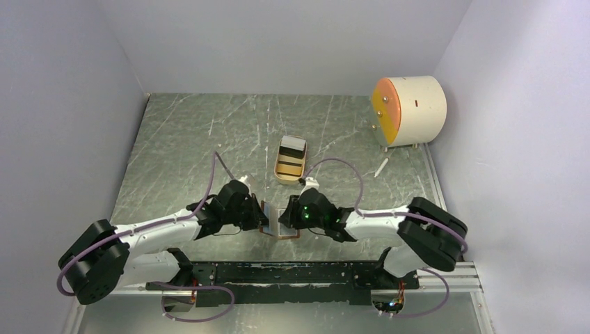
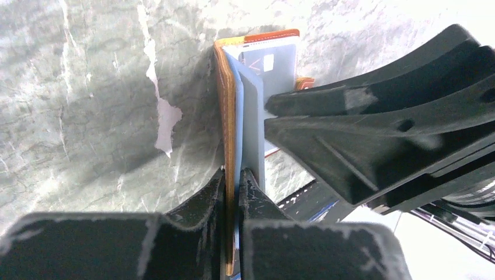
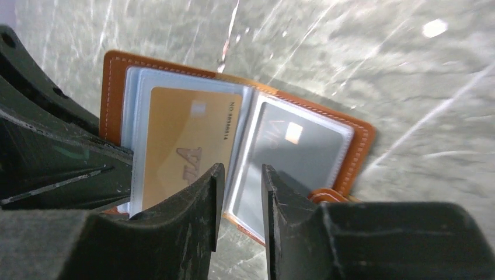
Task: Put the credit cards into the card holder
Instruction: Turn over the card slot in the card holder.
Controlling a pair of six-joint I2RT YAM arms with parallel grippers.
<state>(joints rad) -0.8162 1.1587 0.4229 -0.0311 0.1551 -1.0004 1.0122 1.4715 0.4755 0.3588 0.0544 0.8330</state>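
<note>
The card holder (image 3: 114, 87), an orange-brown leather wallet with clear sleeves, is held open just above the table between both arms (image 1: 269, 217). One sleeve carries a gold credit card (image 3: 181, 140) and the facing sleeve a grey one (image 3: 303, 151). My left gripper (image 2: 233, 181) is shut on the leather cover's edge (image 2: 225, 105). The right gripper (image 3: 242, 175) is open, its fingers a little apart in front of the fold between the two sleeves. One of its fingertips (image 2: 274, 106) touches the grey sleeve. More cards (image 1: 293, 145) lie in the tan tray.
The tan oval tray (image 1: 280, 174) sits just behind the grippers. A white cylinder with an orange face (image 1: 410, 110) stands at the back right, and a small white stick (image 1: 381, 167) lies in front of it. Walls close in the table on three sides.
</note>
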